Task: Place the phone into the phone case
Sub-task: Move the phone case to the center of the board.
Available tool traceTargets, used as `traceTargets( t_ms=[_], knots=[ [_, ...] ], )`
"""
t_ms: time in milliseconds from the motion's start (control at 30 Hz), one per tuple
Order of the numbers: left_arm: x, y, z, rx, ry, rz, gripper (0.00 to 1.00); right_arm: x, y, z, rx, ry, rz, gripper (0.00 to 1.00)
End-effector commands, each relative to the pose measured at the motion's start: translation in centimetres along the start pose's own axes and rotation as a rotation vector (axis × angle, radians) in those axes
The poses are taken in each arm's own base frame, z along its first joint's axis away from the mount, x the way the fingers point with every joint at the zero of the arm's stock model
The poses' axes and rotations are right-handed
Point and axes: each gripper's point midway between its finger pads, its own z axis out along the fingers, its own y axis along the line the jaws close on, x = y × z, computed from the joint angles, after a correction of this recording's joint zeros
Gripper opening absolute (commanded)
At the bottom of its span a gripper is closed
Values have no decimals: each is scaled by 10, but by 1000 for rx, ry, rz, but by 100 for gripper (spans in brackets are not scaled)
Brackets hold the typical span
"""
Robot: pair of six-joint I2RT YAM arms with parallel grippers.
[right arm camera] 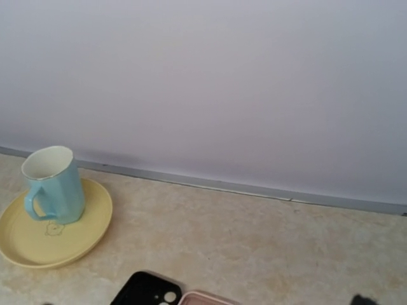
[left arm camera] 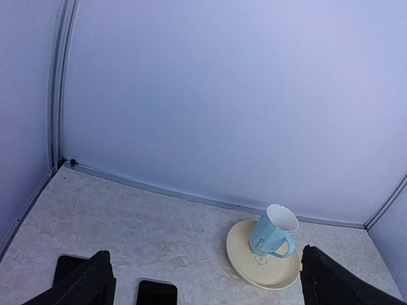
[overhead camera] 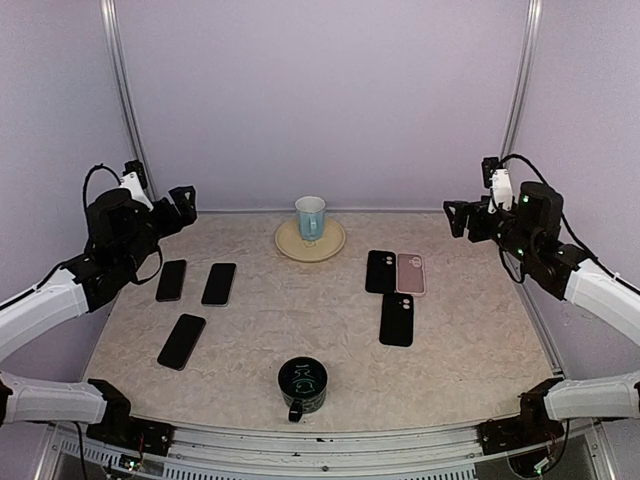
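Three black phones lie on the left of the table: one (overhead camera: 171, 280) and another (overhead camera: 219, 284) side by side, a third (overhead camera: 181, 341) nearer the front. On the right lie a black phone case (overhead camera: 380, 271), a pink phone case (overhead camera: 410, 273) and another black case (overhead camera: 397, 319). My left gripper (overhead camera: 185, 205) hangs open above the table's back left, over the phones (left arm camera: 156, 293). My right gripper (overhead camera: 460, 220) hangs open at the back right, above the cases; its wrist view shows the tops of the black case (right arm camera: 146, 291) and the pink case (right arm camera: 203, 297). Neither gripper holds anything.
A light blue mug (overhead camera: 310, 216) stands on a yellow plate (overhead camera: 325, 248) at the back centre. A dark green mug (overhead camera: 303, 385) stands near the front edge. Pale walls close in the back and both sides.
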Motion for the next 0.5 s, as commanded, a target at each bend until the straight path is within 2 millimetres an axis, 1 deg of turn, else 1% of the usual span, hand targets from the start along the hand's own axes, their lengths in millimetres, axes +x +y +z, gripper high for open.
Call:
traceTargets(
  t_ms=[0,33,133,367,467],
  knots=[
    [-8,-7,3,22,12,-46,99,-15,-8,-14,26,-86,27,100],
    [2,-7,9,7,57,-34,99,-15,-7,-14,20,-80,32,100],
    [15,-10,20,-11,117,-26,99,-11,-2,-8,-8,-45,40,100],
    [38,-13,31,-21,192,-34,99,10,3,14,-22,74,91,100],
    [48,-17,35,-20,228,-11,99,24,11,25,-56,151,94,100]
  ],
)
